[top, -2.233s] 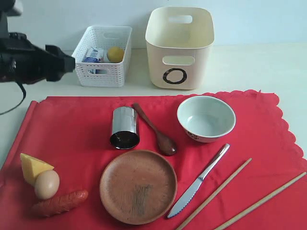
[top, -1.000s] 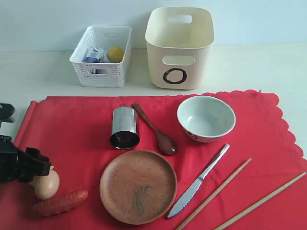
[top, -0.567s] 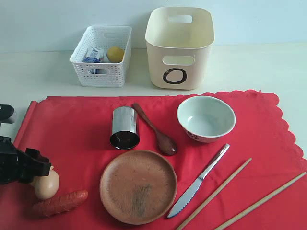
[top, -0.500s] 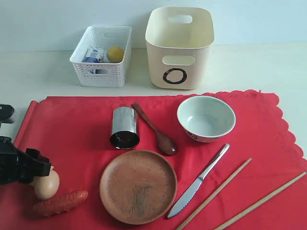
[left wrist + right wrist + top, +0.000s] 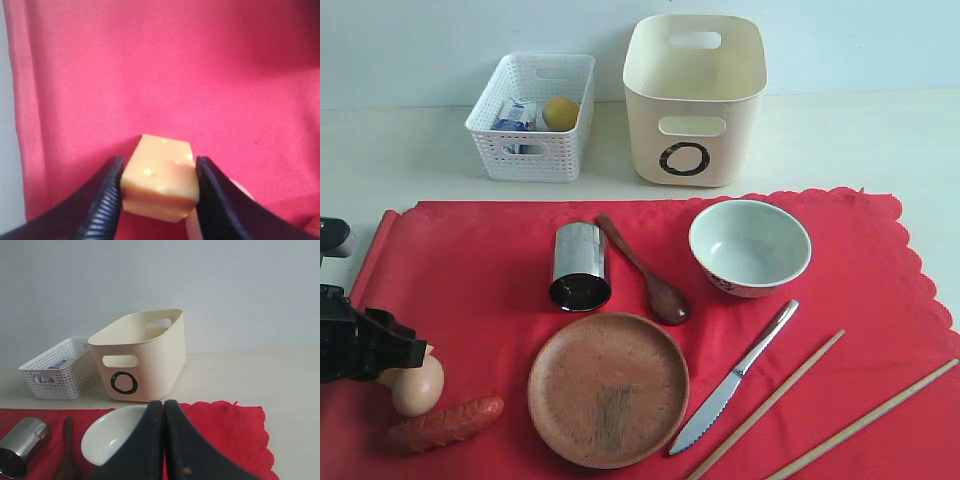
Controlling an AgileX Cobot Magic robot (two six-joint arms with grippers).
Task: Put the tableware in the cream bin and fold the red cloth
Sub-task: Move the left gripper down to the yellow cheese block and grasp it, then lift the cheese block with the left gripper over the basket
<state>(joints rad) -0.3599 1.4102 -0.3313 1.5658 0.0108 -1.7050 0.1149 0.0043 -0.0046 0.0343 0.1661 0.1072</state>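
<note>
Exterior view has the left gripper (image 5: 415, 352) at the 9 o'clock edge of the cloth (image 5: 490, 250), which lies spread flat on the table (image 5: 420, 170). In the left wrist view its two fingers (image 5: 102, 200) press on both sides of a cheese block (image 5: 160, 187), so it is grasping the cheese. An egg (image 5: 418, 385) is just beside the gripper at its 5 o'clock, and a sausage (image 5: 445, 423) lies just beside the egg.

All the tableware is on the cloth, apart from this gripper. The cup (image 5: 580, 265) lies on its side at 2 o'clock from it, with the spoon (image 5: 642, 270) just beside the cup. The plate (image 5: 608, 390) is at 4 o'clock. The bowl (image 5: 750, 247), the knife (image 5: 735, 378) and the chopsticks (image 5: 767, 405) are further toward 3 o'clock.

Beyond the cloth at 12 o'clock, a white basket (image 5: 532, 150) holds a carton (image 5: 516, 113) and a lemon (image 5: 560, 112). The bin (image 5: 695, 120) stands upright at 3 o'clock of it.

Right wrist view shows the right gripper (image 5: 163, 403) with fingers pressed together, holding nothing.
</note>
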